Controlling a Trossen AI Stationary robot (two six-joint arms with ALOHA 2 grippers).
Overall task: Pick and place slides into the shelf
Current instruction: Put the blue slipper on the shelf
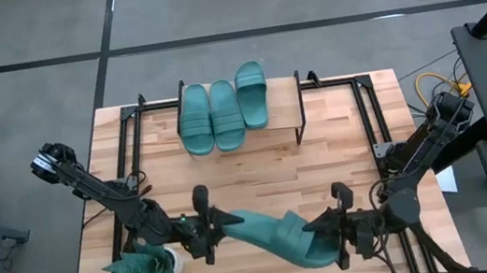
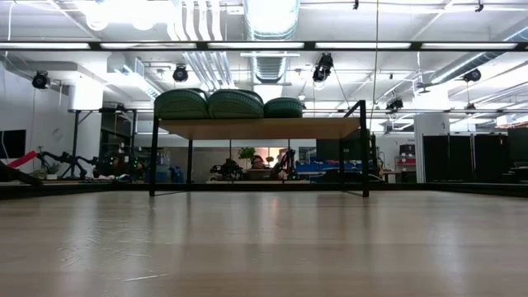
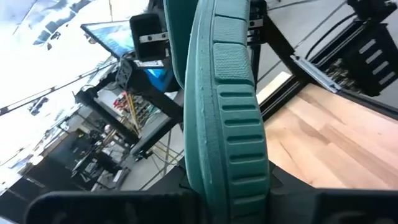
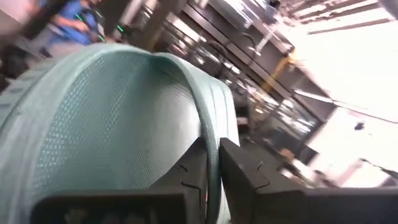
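Three teal slides lie side by side on the shelf's wooden top. In the low view they sit on the plank as humps. The fourth slide spans between my two grippers over the table's near part. My left gripper is shut on its left end. My right gripper is shut on its right end. The low view shows neither the grippers nor this slide. My left gripper holds the slide's end toward the table's left, pinched between its two fingers, coming level from the left. The slide stands on edge in the hold, its ribbed sole facing the camera and running away from the fingers. My right gripper pinches the thin side rim of the slide's right end between its two fingers, coming level from the table's right. The textured footbed stretches away from the fingers. No part rests on the table.
A teal leafy plant in a white pot stands at the near left corner, close to my left arm. Black frames run along both table sides. Bare wood lies between the held slide and the shelf. The shelf's right part is bare.
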